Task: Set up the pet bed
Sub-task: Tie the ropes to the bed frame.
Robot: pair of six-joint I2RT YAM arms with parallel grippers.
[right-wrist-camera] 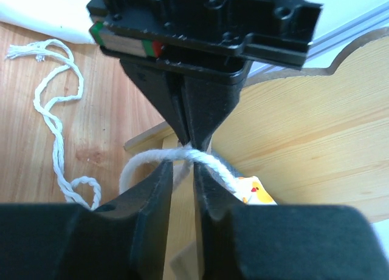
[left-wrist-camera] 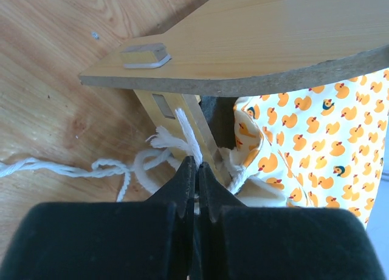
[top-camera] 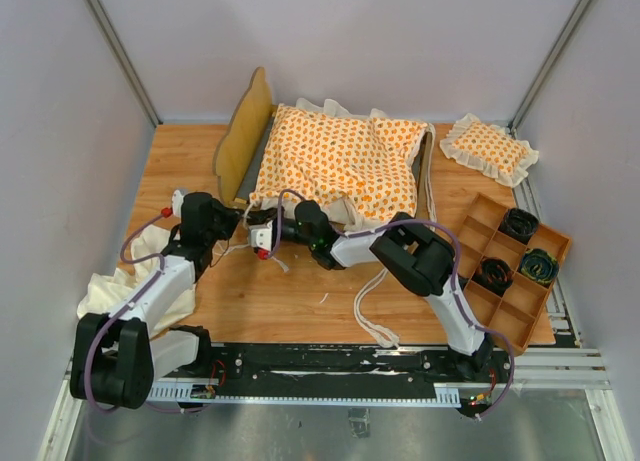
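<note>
One tie string [left-wrist-camera: 187, 131] is pinched by the left jaws, right jaws slightly parted; pet bed [top-camera: 340, 166] lies crosswise, headboard [top-camera: 246, 133] left.

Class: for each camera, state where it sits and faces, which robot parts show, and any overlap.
Top external: above, behind the bases, looking down at the table; both arms show.
Left wrist: on its arm, facing along the left gripper, shut on the tie string.
Right wrist: on its arm, facing past the right gripper at the left one.
Wrist views share string and bed frame.
</note>
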